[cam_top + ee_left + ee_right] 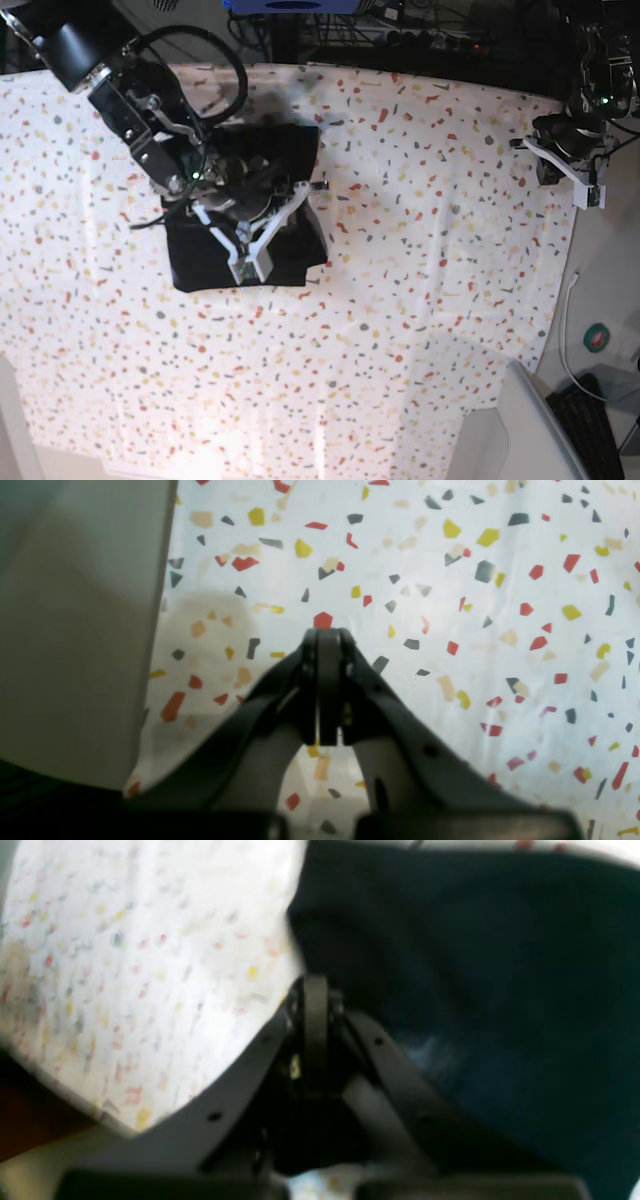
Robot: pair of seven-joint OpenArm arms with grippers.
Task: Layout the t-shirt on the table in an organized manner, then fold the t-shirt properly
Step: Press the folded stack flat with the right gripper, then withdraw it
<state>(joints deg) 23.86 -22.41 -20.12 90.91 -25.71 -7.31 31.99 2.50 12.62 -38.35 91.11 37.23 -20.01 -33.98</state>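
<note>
Broadly, the white terrazzo-flecked cloth table fills the base view, and the black soft-fabric t-shirt lies folded into a compact block on its far left part, long axis running near-to-far. Over it the right arm reaches down at a slant, its right gripper pressed together above the fabric. The left gripper, jaws pressed together, hangs over the table's right edge.
</note>
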